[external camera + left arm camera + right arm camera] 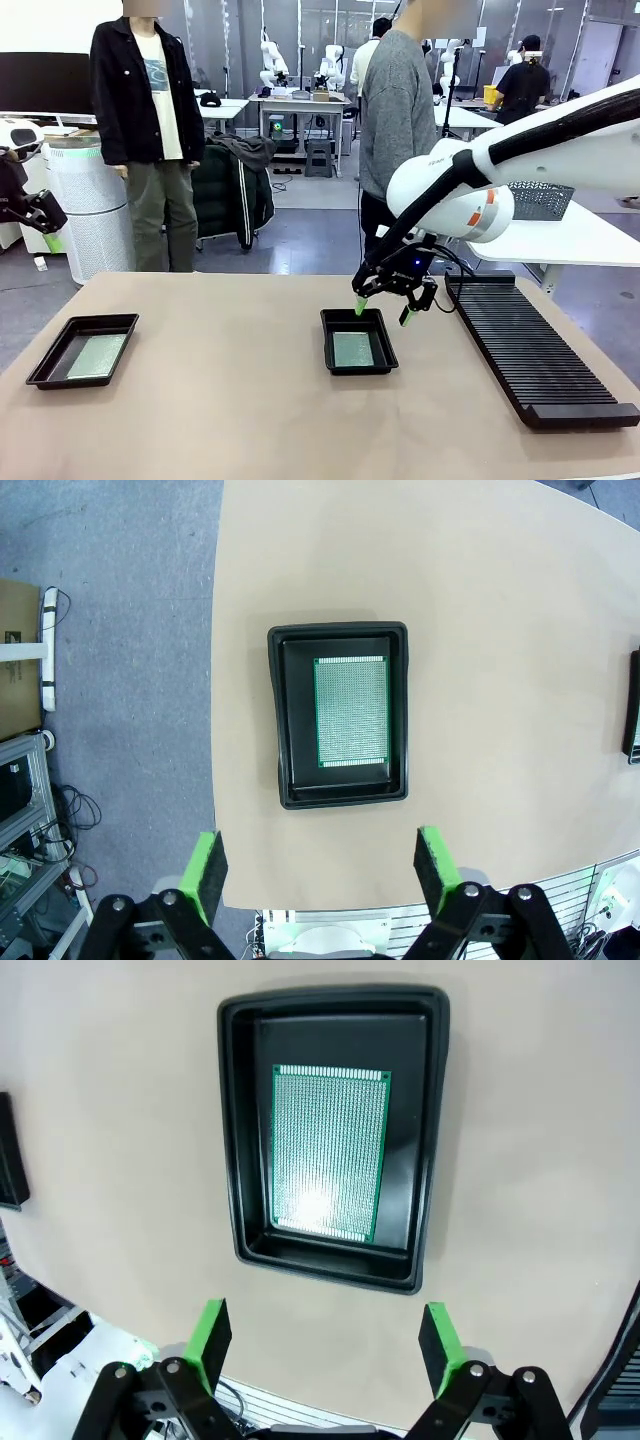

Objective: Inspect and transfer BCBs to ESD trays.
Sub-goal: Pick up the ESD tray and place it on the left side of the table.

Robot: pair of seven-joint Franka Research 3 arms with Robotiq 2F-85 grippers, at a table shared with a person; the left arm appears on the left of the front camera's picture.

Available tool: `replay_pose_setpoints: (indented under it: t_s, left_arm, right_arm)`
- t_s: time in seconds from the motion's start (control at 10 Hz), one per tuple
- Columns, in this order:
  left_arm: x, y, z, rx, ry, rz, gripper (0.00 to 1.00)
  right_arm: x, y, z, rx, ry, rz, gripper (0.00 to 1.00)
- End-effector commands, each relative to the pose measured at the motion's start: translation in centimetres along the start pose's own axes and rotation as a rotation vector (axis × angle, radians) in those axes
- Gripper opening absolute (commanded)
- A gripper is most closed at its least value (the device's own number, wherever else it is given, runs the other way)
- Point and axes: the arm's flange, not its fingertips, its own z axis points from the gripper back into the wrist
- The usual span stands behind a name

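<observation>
Two black ESD trays rest on the tan table, one at the left [82, 349] and one at the middle [359, 341]. Each holds a flat green BCB, the left one [96, 355] and the middle one [353, 349]. My right gripper [382, 308] hovers open above the table on the near side of the middle tray; its wrist view looks straight down on that tray [335, 1130] and its board [328, 1153]. From high above, the left wrist view shows the left tray [341, 714] with its board [351, 711] beyond my open left gripper [320, 865].
A long black ribbed rack [528, 345] lies along the table's right side. A grey mesh basket [541, 199] sits on a white table behind it. Two people stand beyond the far edge. The left tray sits close to the table's left edge.
</observation>
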Motion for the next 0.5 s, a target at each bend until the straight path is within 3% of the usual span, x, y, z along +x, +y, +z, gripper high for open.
replay_pose_setpoints:
  t_s: [0.0,0.4]
  left_arm:
    - [0.2,-2.5,2.2,0.013,0.0,0.02,1.0]
    - [1.9,-11.1,5.3,0.003,-0.058,-0.059,1.0]
  right_arm:
    - [-3.0,-3.0,2.1,0.107,-0.06,0.03,1.0]
    - [-5.4,-8.5,5.6,0.226,-0.125,0.049,1.0]
